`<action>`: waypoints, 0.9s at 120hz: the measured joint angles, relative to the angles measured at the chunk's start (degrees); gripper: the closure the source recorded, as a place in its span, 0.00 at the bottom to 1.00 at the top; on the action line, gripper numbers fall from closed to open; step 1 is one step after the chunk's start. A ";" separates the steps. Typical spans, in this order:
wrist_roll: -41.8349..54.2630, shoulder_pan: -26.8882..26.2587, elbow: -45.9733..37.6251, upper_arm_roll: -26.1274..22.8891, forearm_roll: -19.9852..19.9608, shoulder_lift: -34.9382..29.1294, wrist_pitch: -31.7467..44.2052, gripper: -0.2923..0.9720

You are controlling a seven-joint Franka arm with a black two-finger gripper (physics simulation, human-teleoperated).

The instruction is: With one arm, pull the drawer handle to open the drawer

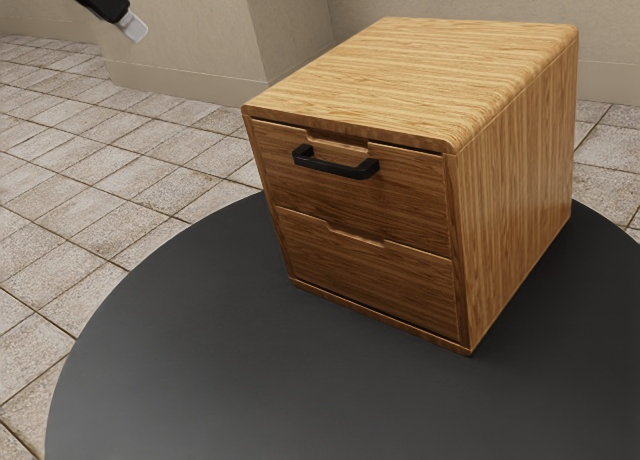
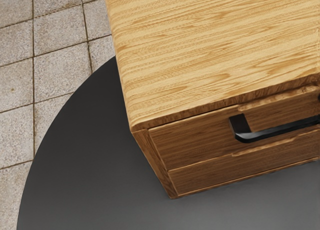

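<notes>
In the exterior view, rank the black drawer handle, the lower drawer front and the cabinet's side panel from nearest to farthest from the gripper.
From the gripper, at the exterior view's upper left:
1. The black handle, on the top drawer, toward its left end.
2. The lower drawer front, beneath the handle.
3. The side panel, facing the exterior view's right.

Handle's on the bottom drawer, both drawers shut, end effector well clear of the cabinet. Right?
No: the handle is on the top drawer, not the bottom drawer; the exterior view shows it. Both drawers are shut and the end effector is well clear of the cabinet.
</notes>
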 joint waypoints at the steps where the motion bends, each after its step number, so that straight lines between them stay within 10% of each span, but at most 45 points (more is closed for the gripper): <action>1: 0.03 -0.09 -0.01 -0.01 0.00 -0.01 -0.01 0.23; 48: 0.35 3.58 -5.85 -8.98 2.61 -1.85 -7.39 0.23; 70: -3.72 -1.99 -35.17 -19.55 10.64 -24.69 -6.76 0.23; 88: -4.98 -3.66 -62.01 -12.76 9.19 -38.13 1.03 0.23; 108: -3.42 -10.56 -67.51 -10.61 9.20 -41.05 6.28 0.23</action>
